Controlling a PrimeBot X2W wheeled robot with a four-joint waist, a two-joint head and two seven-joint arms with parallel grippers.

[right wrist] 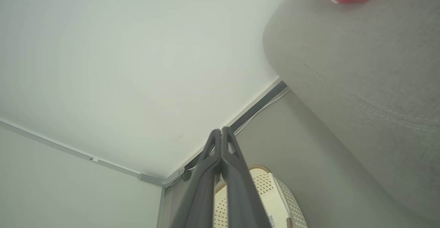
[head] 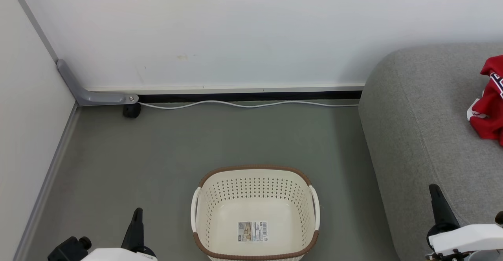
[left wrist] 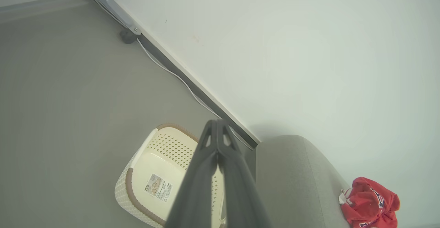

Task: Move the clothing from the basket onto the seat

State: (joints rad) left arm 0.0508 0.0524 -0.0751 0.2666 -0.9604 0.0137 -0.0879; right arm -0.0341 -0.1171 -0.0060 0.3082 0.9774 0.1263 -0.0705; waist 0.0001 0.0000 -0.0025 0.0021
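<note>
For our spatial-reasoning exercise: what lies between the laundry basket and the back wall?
Head view: bare grey floor beyond the basket, then a white cable lying along the foot of the wall.

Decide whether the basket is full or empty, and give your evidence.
Empty: inside the basket only a label shows on its bare bottom; the red clothing lies on the seat.

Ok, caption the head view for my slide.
Empty basket in front, red clothing on the seat, left gripper and right gripper shut.
</note>
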